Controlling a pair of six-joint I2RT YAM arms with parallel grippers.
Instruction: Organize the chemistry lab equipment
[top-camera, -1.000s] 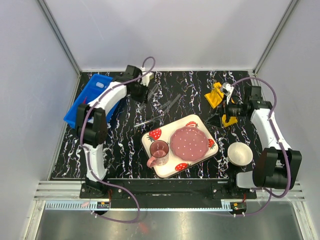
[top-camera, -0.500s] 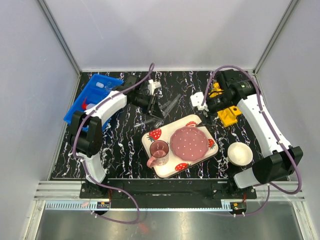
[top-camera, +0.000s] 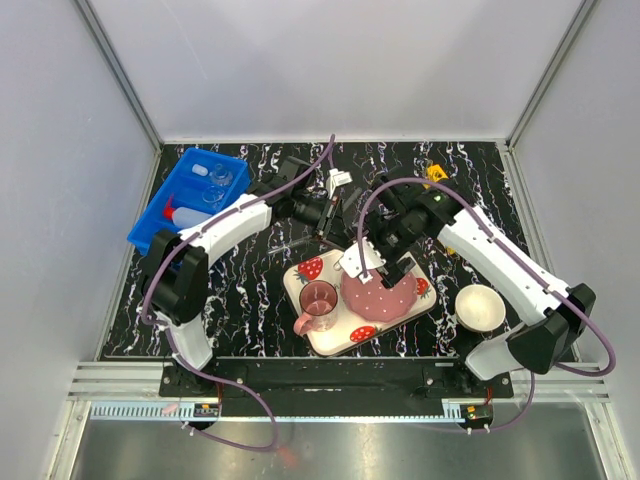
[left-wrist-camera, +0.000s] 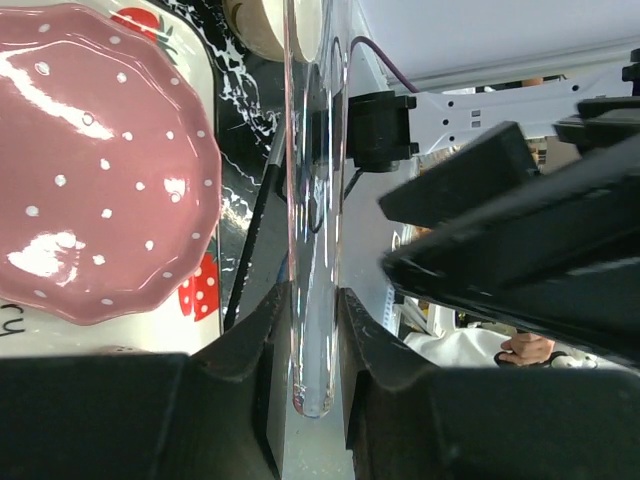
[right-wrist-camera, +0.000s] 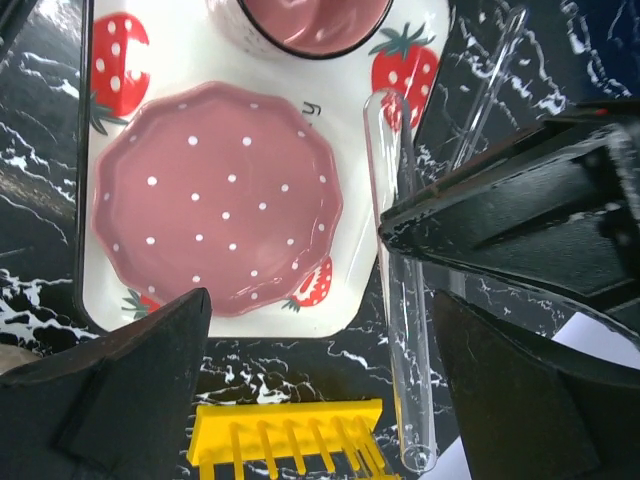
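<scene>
At table centre, left gripper clenched on glass tube; right gripper spread wide, empty, alongside. Blue bin holds squeeze bottle, glassware. Remaining, likely: tubes into yellow rack

Left pincer clamps a clear glass tube beside the pink dotted plate

This is a robot test cell in a lab: plain grey walls on aluminium profiles enclose a black marbled table. Two arms are bolted to a rail.
</scene>
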